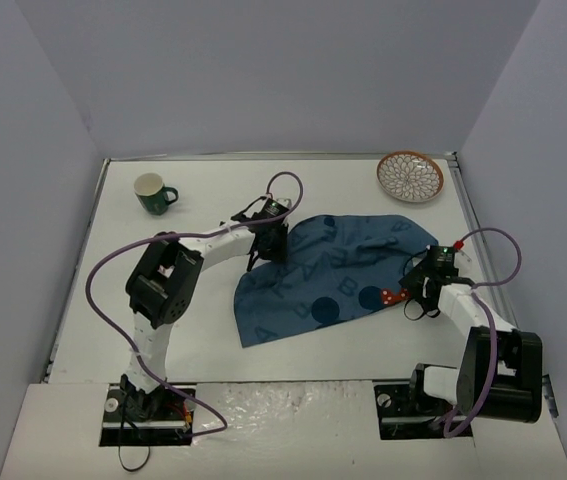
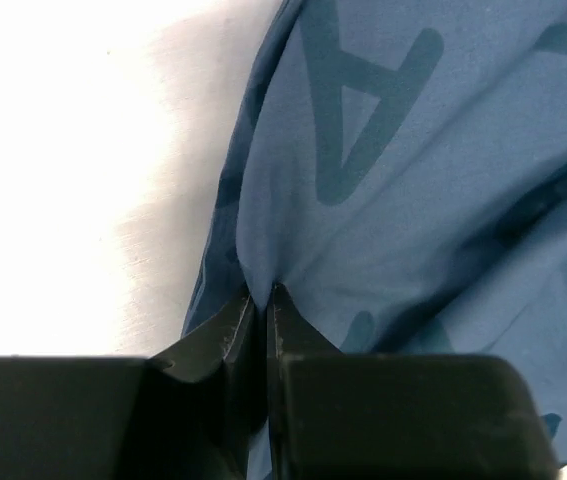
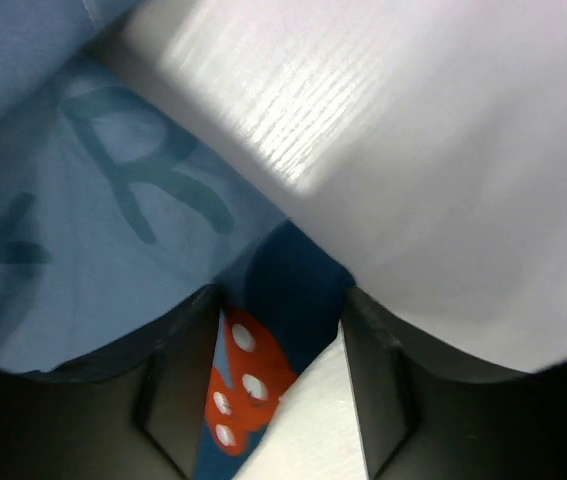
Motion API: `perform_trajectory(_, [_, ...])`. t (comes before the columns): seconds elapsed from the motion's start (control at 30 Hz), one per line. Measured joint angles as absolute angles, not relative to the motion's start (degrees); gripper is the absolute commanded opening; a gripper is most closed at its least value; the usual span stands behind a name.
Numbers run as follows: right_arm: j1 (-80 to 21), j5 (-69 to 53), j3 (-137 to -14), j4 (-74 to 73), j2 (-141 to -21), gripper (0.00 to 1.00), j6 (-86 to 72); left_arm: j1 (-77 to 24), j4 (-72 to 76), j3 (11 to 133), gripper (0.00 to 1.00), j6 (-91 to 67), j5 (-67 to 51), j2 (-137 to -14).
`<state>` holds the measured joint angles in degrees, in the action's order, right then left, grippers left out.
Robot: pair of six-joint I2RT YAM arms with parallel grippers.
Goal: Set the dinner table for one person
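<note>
Cloth [image 1: 333,270] lies rumpled on table [image 1: 223,350]. My left gripper [image 2: 263,292] pinches its edge, closed tight; right gripper [image 3: 278,300] half open around corner. Best: close right, then pull apart evenly.

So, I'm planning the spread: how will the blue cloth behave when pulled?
Probably floppy: the cloth lies creased and folds where the left gripper pinches its edge. Likely light, so it should drag easily over the smooth table, bunching rather than sliding flat.

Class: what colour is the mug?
Dark green mug, pale inside; best in the top external view.
</note>
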<state>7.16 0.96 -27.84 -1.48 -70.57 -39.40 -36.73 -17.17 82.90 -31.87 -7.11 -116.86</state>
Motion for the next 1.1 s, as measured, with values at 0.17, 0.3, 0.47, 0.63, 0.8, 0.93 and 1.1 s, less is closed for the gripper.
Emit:
perform_trajectory(0.17, [7.2,-0.1,-27.7,-0.1,-72.5,0.00,-39.5,-36.3,-17.4,82.5,0.00,-31.7,-4.9,-116.4])
perform_trajectory(0.3, [7.2,-0.4,-28.1,-1.0,-71.8,0.00,-39.0,-34.0,-19.6,82.1,0.00,-30.2,-1.7,-114.5])
perform_trajectory(0.47, [7.1,-0.4,-30.5,-4.1,-66.8,0.00,-38.4,-30.2,-22.5,83.2,0.00,-27.5,2.7,-112.9])
perform_trajectory(0.63, [6.9,-1.3,-32.0,-4.0,-63.0,0.05,-38.1,-28.4,-23.2,88.9,0.07,-24.6,3.9,-114.0])
perform_trajectory(0.8, [6.5,-3.3,-31.0,-2.3,-67.6,0.29,-38.5,-27.4,-23.3,101.6,0.43,-20.4,5.1,-122.5])
perform_trajectory(0.93, [4.3,-3.9,-30.3,-1.4,-70.8,0.52,-38.6,-26.6,-25.9,106.7,0.95,-17.0,6.1,-126.8])
perform_trajectory(1.1, [0.4,-3.9,-30.3,-1.4,-69.0,0.67,-37.9,-25.9,-29.1,105.5,0.97,-16.4,7.2,-122.8])
